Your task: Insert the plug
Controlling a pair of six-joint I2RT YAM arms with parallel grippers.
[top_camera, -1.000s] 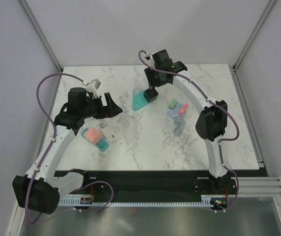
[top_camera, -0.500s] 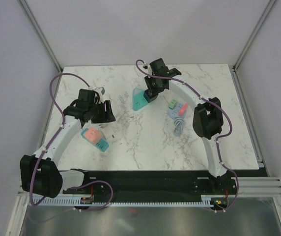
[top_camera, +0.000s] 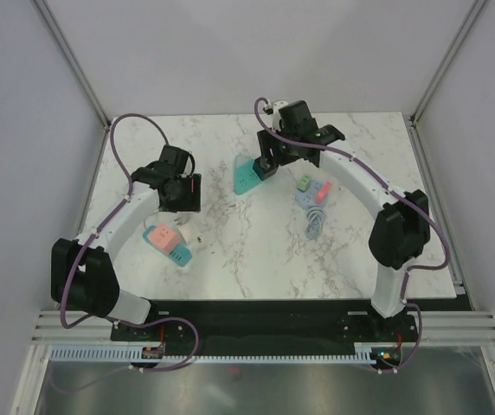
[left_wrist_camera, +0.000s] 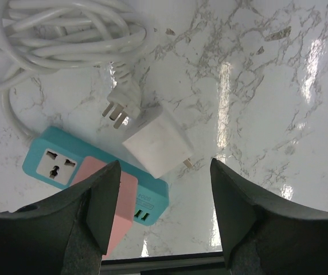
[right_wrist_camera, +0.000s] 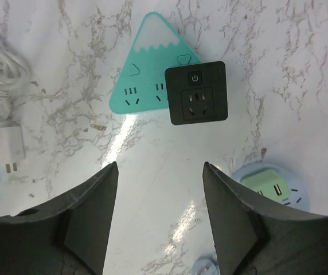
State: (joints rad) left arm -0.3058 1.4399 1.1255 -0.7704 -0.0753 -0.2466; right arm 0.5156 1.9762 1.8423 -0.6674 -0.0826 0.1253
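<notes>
left arm (top_camera: 131, 212) swung over the boxy white plug (left_wrist_camera: 157, 148), jaws apart.

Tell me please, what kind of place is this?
Probably a robotics lab test cell: a marble-pattern table boxed in by plain white panels, with a teal triangular power strip laid out.

white three-pin plug (left_wrist_camera: 120, 106) lies flat — prongs toward teal power strip (left_wrist_camera: 55, 166).

The top camera looked down from above and behind the arm bases (top_camera: 131, 309), taking in the whole marble surface (top_camera: 256, 251). Both wrist cameras hung close over it, facing almost straight down. Their views overlapped at the white charger (left_wrist_camera: 157, 141): central in the left view, at 9 o'clock in the right.
</notes>
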